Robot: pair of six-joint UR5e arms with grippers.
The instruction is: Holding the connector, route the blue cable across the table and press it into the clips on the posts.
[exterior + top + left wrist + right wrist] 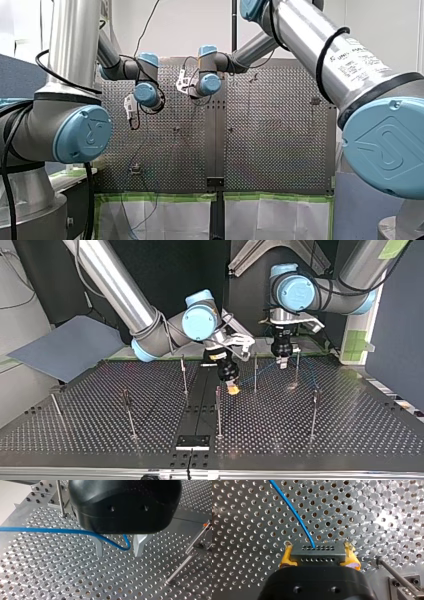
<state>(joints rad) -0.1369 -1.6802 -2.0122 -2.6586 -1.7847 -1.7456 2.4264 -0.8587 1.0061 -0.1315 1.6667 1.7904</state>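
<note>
Currently the right gripper [319, 555] is clamped on the connector [317, 551], a dark block seated squarely between its yellow pads [286, 557]. The blue cable [294, 515] leaves the connector's far face and runs ahead of the gripper, curving toward 11 o'clock over the perforated table [374, 517]. The left gripper [118, 553] stands with its metal fingers [99, 548] apart. The cable comes in from 9 o'clock and passes between them in a slack loop; contact with either finger cannot be confirmed. In the top view the left gripper lies at about 2 o'clock from the right one, with a post [255, 371] between the two. The clips on the posts are too small to make out.

Assessment: the cable is thin, light and limp. It holds a soft curve but will not carry a push, so it should be led under light tension. Its jacket looks smooth and would likely slide through a loose grasp, which suits guiding. The connector is the rigid part and the proper hold point, and the present hold across its flat sides looks sound. A second hold belongs on the cable close beside whichever clip is being loaded. Risk: hard pulling would strain the cable where it exits the connector.
</note>
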